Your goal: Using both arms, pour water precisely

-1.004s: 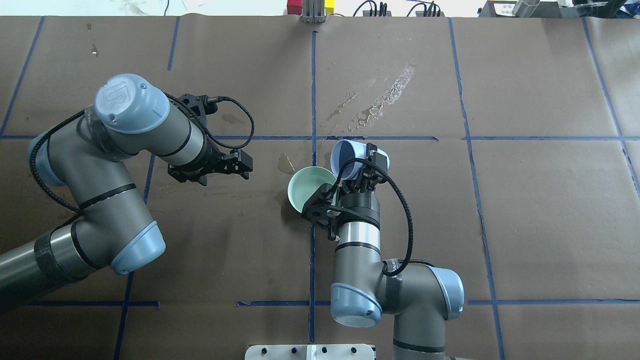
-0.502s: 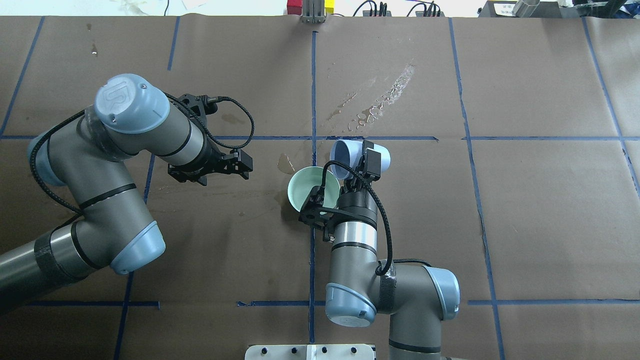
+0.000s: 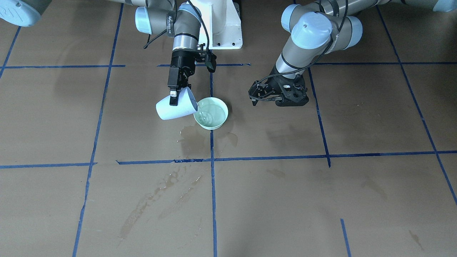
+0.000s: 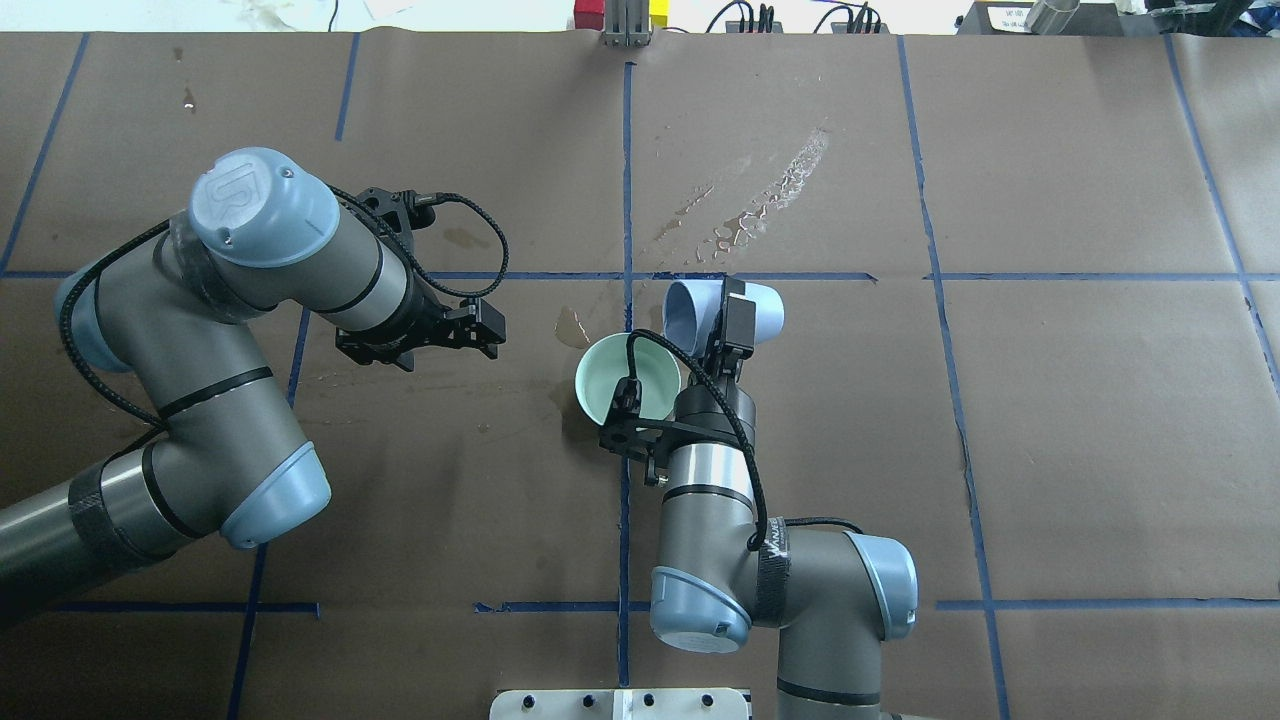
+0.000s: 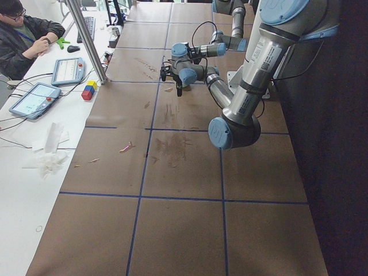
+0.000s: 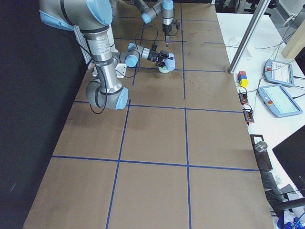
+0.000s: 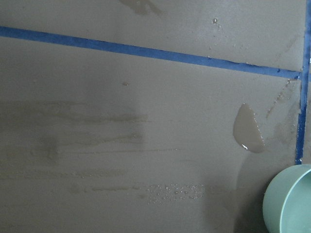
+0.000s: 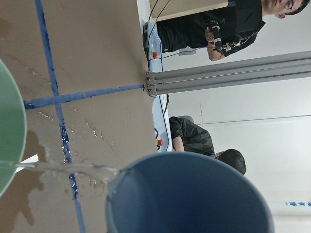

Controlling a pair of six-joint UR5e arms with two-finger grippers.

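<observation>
My right gripper (image 3: 174, 101) is shut on a pale blue cup (image 3: 174, 108) and holds it tipped on its side, mouth over the rim of a mint green bowl (image 3: 218, 120) on the table. A thin stream of water (image 8: 68, 169) runs from the cup's lip (image 8: 189, 194) into the bowl (image 8: 9, 131); water (image 3: 209, 113) glistens inside it. From overhead the cup (image 4: 690, 305) lies just beyond the bowl (image 4: 610, 385) and the right gripper (image 4: 735, 320). My left gripper (image 4: 488, 330) hangs open and empty to the bowl's left, apart from it.
Spilled water lies on the brown paper: a puddle (image 3: 192, 137) beside the bowl, a small one (image 7: 249, 128) near the bowl's rim (image 7: 289, 204), and a long wet streak (image 4: 760, 200) farther out. Blue tape lines (image 4: 627, 170) grid the table. The white pedestal (image 3: 221, 25) stands at the near edge.
My right wrist has rolled further, tipping the cup more steeply toward the bowl. The left arm has not moved.
</observation>
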